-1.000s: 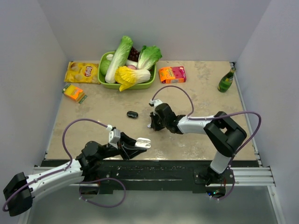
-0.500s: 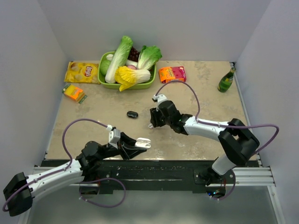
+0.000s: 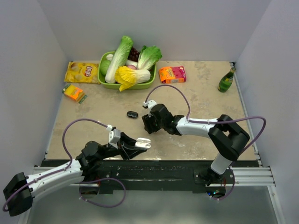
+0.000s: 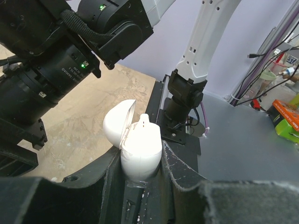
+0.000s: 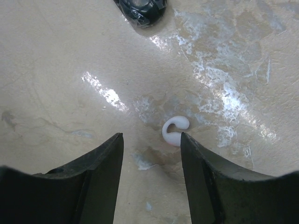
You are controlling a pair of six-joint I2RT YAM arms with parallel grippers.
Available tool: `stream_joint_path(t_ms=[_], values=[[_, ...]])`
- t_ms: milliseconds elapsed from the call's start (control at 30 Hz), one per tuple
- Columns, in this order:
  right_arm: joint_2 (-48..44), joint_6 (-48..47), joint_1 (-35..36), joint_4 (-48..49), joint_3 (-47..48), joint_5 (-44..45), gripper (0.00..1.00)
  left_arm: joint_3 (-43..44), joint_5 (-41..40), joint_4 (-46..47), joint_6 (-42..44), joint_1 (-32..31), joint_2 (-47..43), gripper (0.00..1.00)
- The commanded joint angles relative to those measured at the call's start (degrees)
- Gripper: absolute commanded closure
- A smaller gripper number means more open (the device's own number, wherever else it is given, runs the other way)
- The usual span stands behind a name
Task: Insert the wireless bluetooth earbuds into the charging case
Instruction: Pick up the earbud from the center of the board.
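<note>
The white charging case [image 4: 136, 151] stands lid-open between the jaws of my left gripper [image 4: 140, 161], which is shut on its lower half. A small white tip [image 4: 144, 121] sticks up from the case body. In the top view the case [image 3: 144, 142] hangs over the table's near edge, in my left gripper [image 3: 139, 143]. One white hook-shaped earbud [image 5: 175, 131] lies on the table. My right gripper [image 5: 150, 138] hovers open over it, and the bud rests just off the right fingertip [image 5: 196, 154]. In the top view, that gripper [image 3: 147, 124] covers the bud.
A small black oval object [image 3: 132, 114] lies just beyond the right gripper, at the upper edge of the right wrist view [image 5: 140, 7]. At the back are a green basket [image 3: 103, 82] of vegetables, a chips bag [image 3: 81, 72], an orange box [image 3: 172, 74] and a green bottle [image 3: 226, 80].
My right gripper went from shut to open and shifted left, closer to the black oval. The left gripper and the case have stayed still.
</note>
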Motion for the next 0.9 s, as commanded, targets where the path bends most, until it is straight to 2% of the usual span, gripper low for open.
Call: stream_joint_path(t_ms=[0, 567, 867], values=[[0.28, -1.41, 0.03, 0.84, 2.68, -0.36, 0.45, -0.43, 0.48, 2.32, 0.05, -0.26, 0.02, 1.00], [3.44, -0.44, 0.03, 2.60, 3.47, -3.08, 0.45, -0.61, 0.48, 2.49, -0.13, -0.26, -0.06, 1.00], [4.32, 0.26, -0.06, 0.76, 3.56, 1.13, 0.47, -0.96, 0.13, 1.96, -0.13, -0.26, -0.94, 1.00]])
